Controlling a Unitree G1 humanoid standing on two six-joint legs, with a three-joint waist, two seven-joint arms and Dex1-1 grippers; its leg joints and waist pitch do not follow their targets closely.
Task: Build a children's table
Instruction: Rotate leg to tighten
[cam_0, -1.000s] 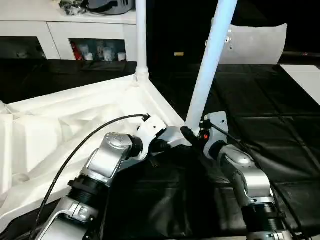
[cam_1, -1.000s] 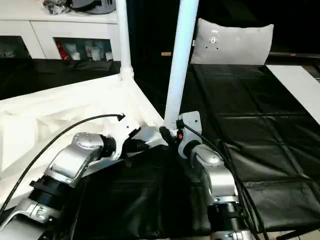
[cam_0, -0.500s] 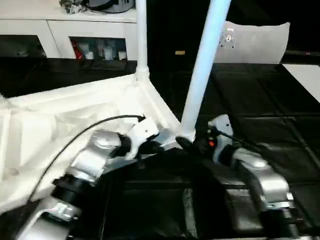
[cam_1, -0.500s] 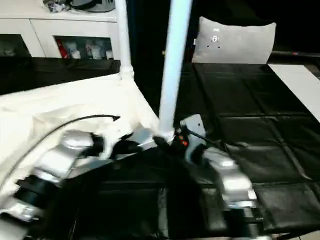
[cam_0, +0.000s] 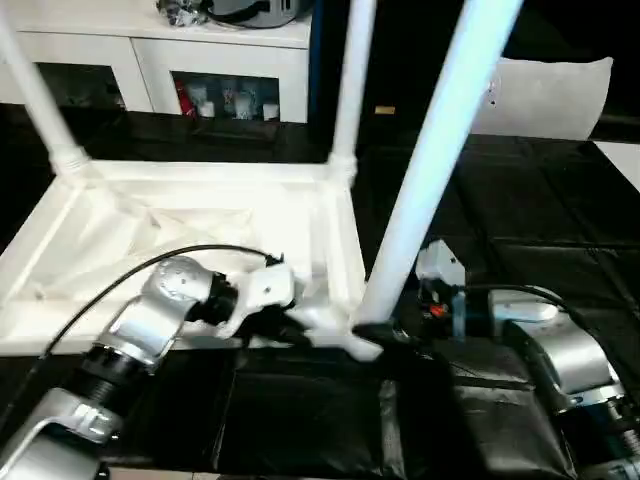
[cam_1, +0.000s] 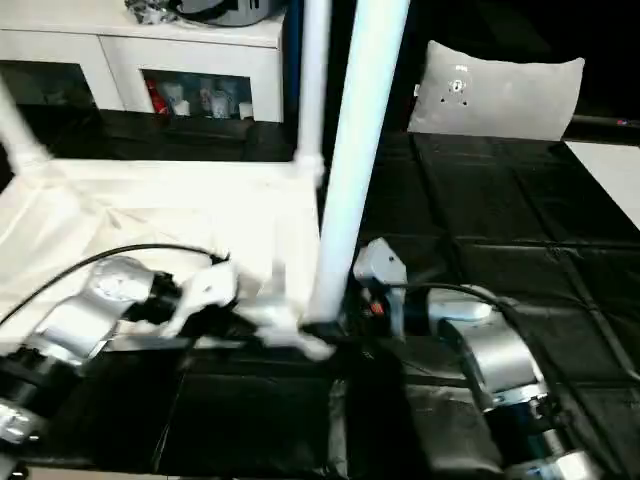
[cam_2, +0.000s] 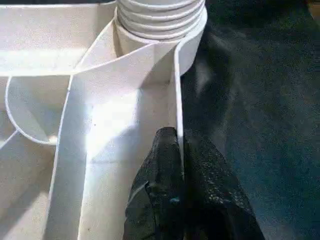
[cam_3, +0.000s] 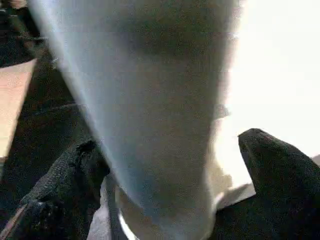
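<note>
Upturned tabletop (cam_0: 200, 215) on black mat (cam_0: 520, 230), left gripper (cam_2: 177, 150) pinching its rim, right gripper (cam_3: 170, 165) spread wide around corner leg (cam_0: 430, 180)

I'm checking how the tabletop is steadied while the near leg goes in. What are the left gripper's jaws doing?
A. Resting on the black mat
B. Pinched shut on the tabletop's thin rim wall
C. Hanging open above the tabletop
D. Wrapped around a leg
B: in the left wrist view the left gripper has its jaws closed on the rim wall of the tabletop, just short of the corner socket.
</note>
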